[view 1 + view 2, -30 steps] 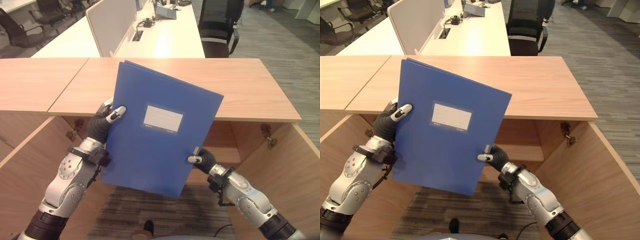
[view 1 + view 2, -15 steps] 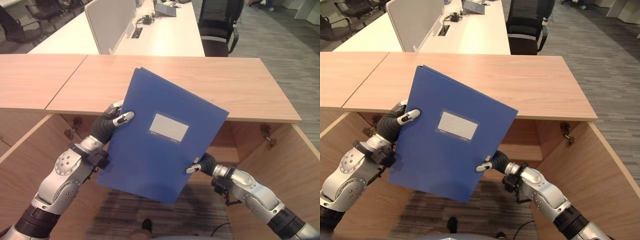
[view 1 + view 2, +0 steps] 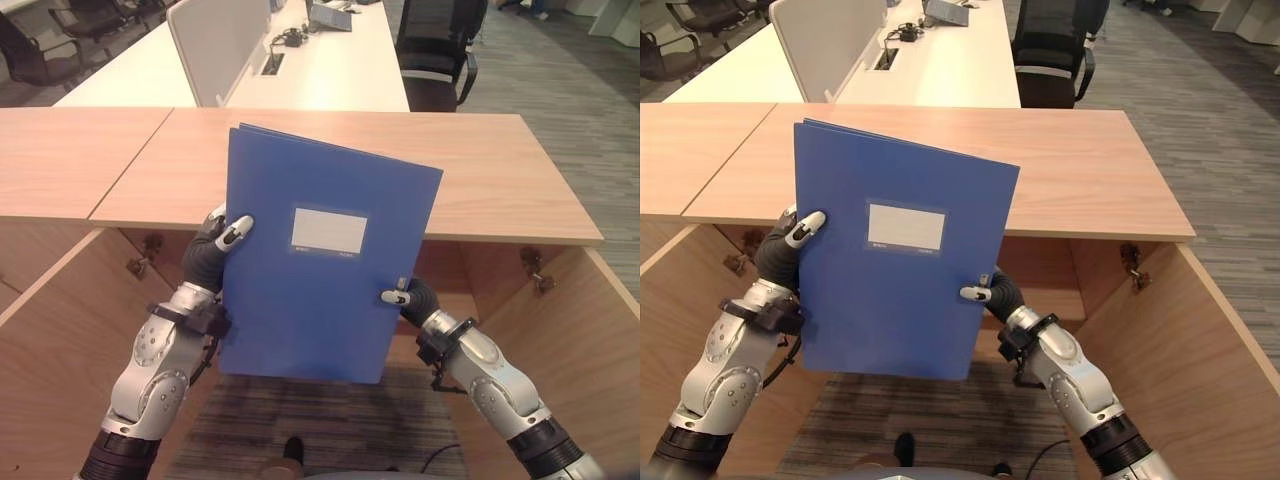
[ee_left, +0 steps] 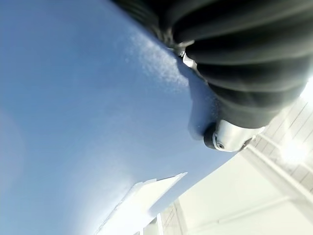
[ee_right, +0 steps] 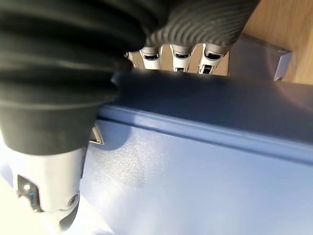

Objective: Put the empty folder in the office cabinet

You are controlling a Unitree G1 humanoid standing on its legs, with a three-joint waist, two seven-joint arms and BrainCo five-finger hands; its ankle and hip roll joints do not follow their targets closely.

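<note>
Left eye view, and you've got the left robot hand (image 3: 212, 255) clamped on the left edge of the blue folder (image 3: 320, 300), thumb across the front cover, the fingers hidden behind it. Over on the other side, the right robot hand (image 3: 410, 297) is open around the folder's right edge low down, thumb tip in front; your right wrist view confirms it, with the fingers (image 5: 176, 58) spread behind the folder and the thumb in front of the near face. The left wrist view gives you the thumb on blue cover, the rest of that hand hard to make out.

The folder stands nearly upright in the air between both hands, pale label (image 3: 329, 230) facing you. It blocks the middle of the open cabinet (image 3: 560, 330) below, so you can't tell what lies inside there. The wooden tabletop (image 3: 500, 170) runs behind the folder's upper edge. Beyond it, a white desk (image 3: 340, 70) and a black office chair (image 3: 435, 45), its top cut off.
</note>
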